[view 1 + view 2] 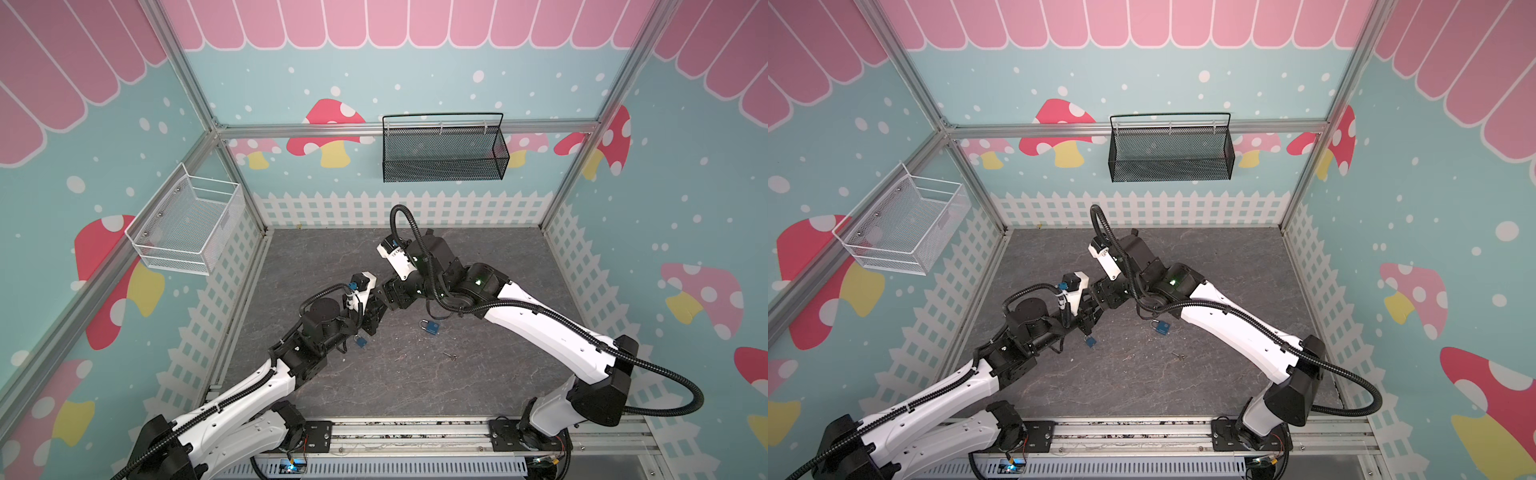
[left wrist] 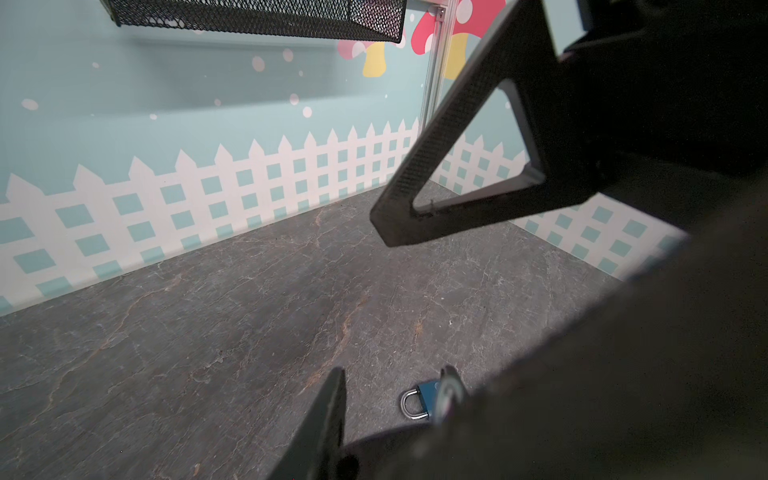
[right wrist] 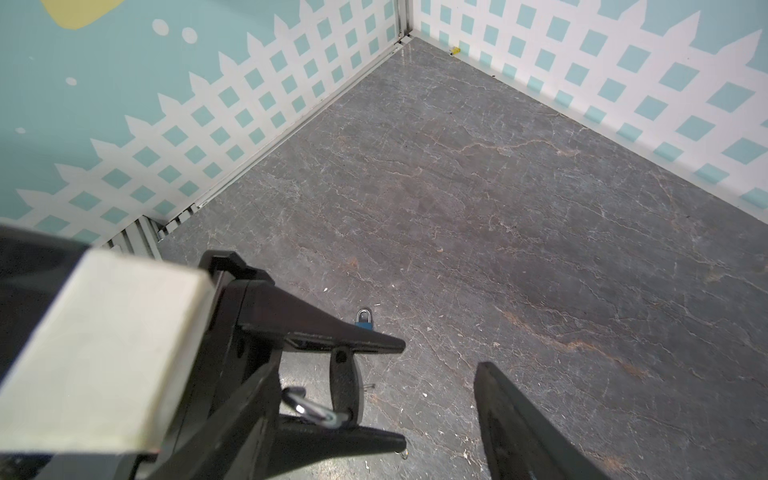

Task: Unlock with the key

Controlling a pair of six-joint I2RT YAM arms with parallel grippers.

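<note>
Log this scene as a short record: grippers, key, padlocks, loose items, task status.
left gripper: shut on padlock with metal shackle
right gripper: open, empty, close beside the left one
left padlock: blue, lying on table near left gripper
right padlock: blue, on table, shackle looks closed
loose key: on table, untouched
status: no key held

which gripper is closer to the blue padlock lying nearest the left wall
left. the left gripper, shut on another padlock, is close beside the padlock in a top view; the right gripper, open, is a bit further toward the back wall
</note>
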